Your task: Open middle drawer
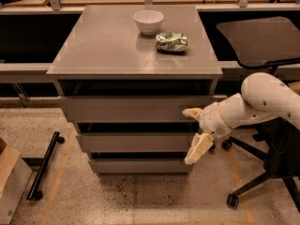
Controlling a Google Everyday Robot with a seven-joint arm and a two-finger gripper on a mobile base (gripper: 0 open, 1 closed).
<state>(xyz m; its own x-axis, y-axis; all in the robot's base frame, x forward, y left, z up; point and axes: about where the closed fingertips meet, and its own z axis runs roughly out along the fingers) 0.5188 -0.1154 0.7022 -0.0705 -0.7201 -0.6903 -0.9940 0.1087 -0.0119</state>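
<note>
The grey cabinet [136, 55] has three stacked handleless drawer fronts. The middle drawer [133, 143] is the medium-height front between the taller top front [126, 109] and the thin bottom front [138, 166]; it looks closed. My gripper [195, 131], cream-coloured on a white arm [262, 102], is at the cabinet's right front corner. It is open and empty. The upper finger [191, 112] lies over the right end of the top front. The lower finger [198, 149] hangs over the right end of the middle drawer.
A white bowl [148, 21] and a crumpled green bag [172, 41] sit on the cabinet top. A black office chair [262, 46] stands right behind my arm. A black wheeled bar [44, 165] and a cardboard box [9, 182] lie on the floor at left.
</note>
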